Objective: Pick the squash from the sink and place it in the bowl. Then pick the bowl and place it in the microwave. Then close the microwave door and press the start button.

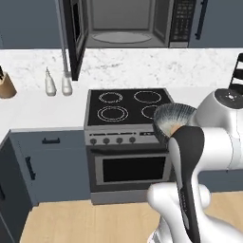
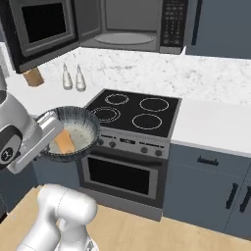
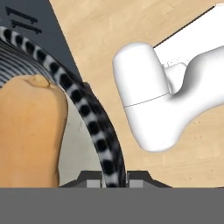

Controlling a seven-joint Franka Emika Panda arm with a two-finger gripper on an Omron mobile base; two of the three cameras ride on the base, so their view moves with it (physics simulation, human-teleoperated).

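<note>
My gripper (image 3: 114,181) is shut on the rim of the bowl (image 2: 78,115), a dark blue-grey streaked bowl with a cream inside. It holds the bowl in the air, in front of the stove's front left corner. The orange squash (image 2: 64,141) lies inside the bowl (image 1: 173,116), close to the gripped rim (image 3: 94,127), and the hand view shows the squash (image 3: 28,135) large at the left. Above the stove the microwave (image 2: 128,25) stands open with its round turntable bare. The microwave door (image 2: 42,27) is swung out to the left. The sink is out of view.
The black stove (image 1: 127,107) with its burners and oven lies under the microwave. Two small bottles (image 1: 57,83) and a knife block (image 1: 5,86) stand on the left counter. White counter (image 2: 215,126) runs to the stove's right. The microwave's button panel (image 2: 171,22) is at its right side.
</note>
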